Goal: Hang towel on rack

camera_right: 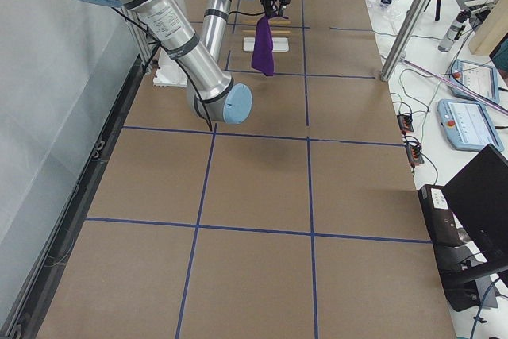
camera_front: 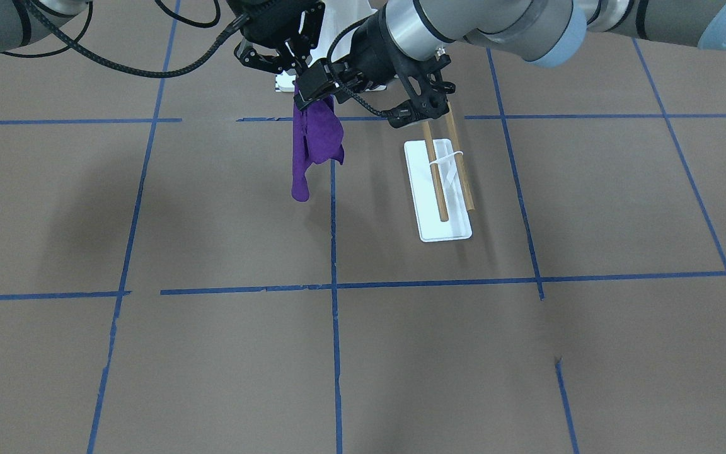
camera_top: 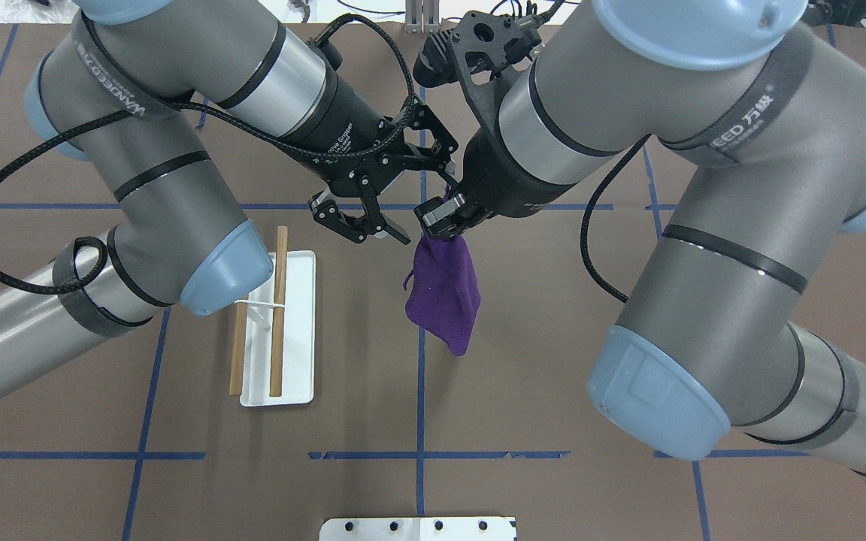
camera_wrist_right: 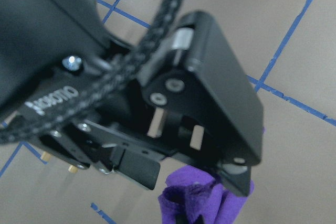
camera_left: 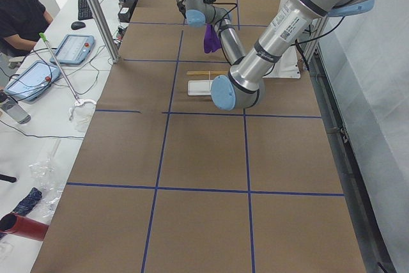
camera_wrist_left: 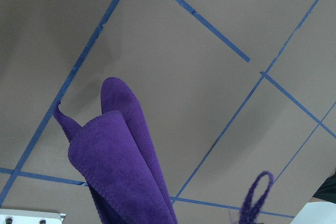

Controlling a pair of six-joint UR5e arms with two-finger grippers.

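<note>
The purple towel (camera_top: 444, 293) hangs bunched in the air from my right gripper (camera_top: 442, 219), which is shut on its top edge. It also shows in the front view (camera_front: 316, 139) and the left wrist view (camera_wrist_left: 121, 166). My left gripper (camera_top: 410, 210) is open, its fingers close beside the towel's top, and holds nothing. The rack (camera_top: 298, 338) stands on the table to the towel's left in the overhead view. Its white base and two wooden dowels (camera_front: 440, 189) are bare. My left elbow covers part of it from overhead.
The white bolted pedestal (camera_top: 418, 527) sits at the robot's edge of the table. Blue tape lines cross the brown table top (camera_front: 401, 353). An operator (camera_left: 19, 11) sits beyond the table by tablets on a side bench.
</note>
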